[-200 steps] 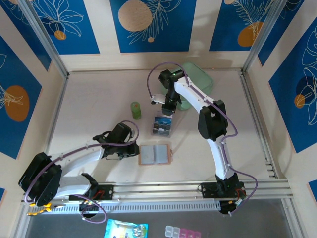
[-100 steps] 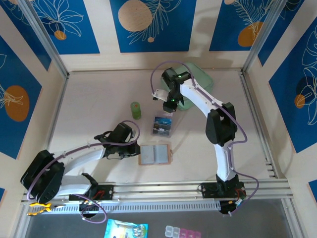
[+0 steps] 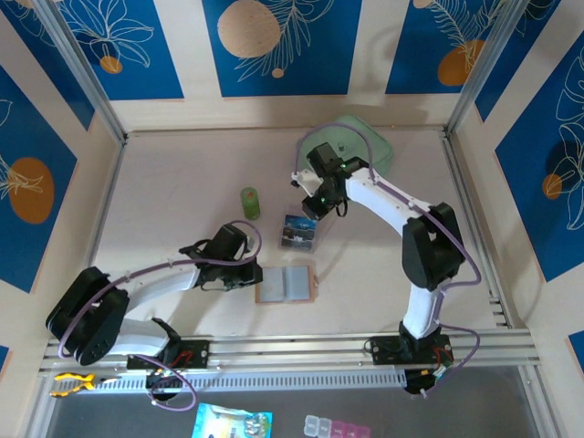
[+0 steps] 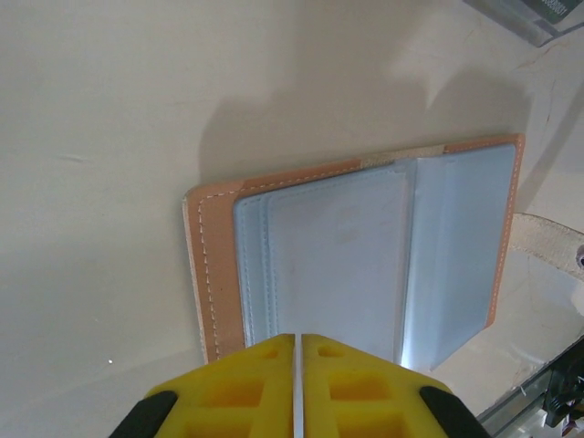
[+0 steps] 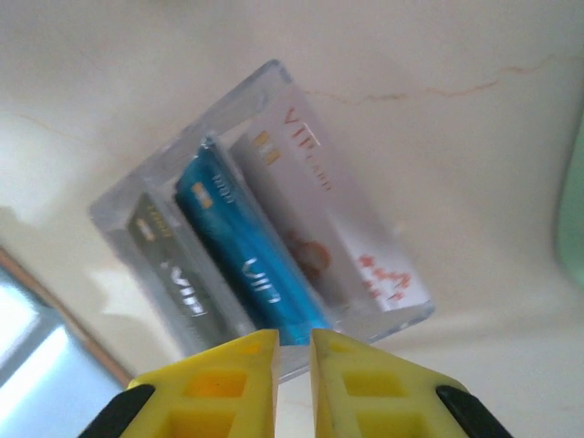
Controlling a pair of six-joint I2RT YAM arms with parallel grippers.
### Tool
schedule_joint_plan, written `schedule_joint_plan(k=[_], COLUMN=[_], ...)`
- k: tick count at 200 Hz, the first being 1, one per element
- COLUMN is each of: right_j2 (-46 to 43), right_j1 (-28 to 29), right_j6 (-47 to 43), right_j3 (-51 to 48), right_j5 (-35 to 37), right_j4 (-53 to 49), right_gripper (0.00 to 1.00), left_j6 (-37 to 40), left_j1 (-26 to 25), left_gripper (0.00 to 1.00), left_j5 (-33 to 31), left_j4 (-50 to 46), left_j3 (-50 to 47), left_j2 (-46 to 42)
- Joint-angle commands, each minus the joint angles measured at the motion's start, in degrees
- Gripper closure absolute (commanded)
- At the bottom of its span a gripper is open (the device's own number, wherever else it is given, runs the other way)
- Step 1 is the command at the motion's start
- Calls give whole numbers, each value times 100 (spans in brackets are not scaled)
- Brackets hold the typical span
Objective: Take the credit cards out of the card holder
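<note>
Right hand [image 5: 293,351] above the clear box; card holder [image 3: 286,285] open, flat.

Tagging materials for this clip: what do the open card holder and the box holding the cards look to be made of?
The card holder looks like tan leather or a leather imitation, matte, with pale stitching along the edge; its grey-blue inside panels look like smooth, slightly glossy plastic film. The box looks like clear rigid plastic: the cards show through its walls.

Right arm [image 3: 321,203] nearer the clear box [image 3: 298,232].
</note>
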Motion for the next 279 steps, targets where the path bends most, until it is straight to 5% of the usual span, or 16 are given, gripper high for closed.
schedule_joint_plan(k=[1,68,182,218,279], right_j2=[-566,-1488,-1130,-869,-599], right_j1=[37,397,1794,2076,2218], right_j6=[1762,4672,4987,4940,5337], right_j3=[-583,-2228,-2706,-2538,-2492], right_j5=[-652,-1933,-1471,-1311,-1310], right_j4=[745,1628,2130,1977,2133], right_gripper=[82,88,83,94,97], left_j6=[-17,-22,26,23,10], left_j1=[62,62,62,58,59], left_gripper=[91,91,92,92,93], left_j5=[30,-42,-47,-38,-91], left_j4=[80,312,330,348,221], left_j3=[134,-69,-235,-245,-350], left_j2=[37,-51,142,127,68])
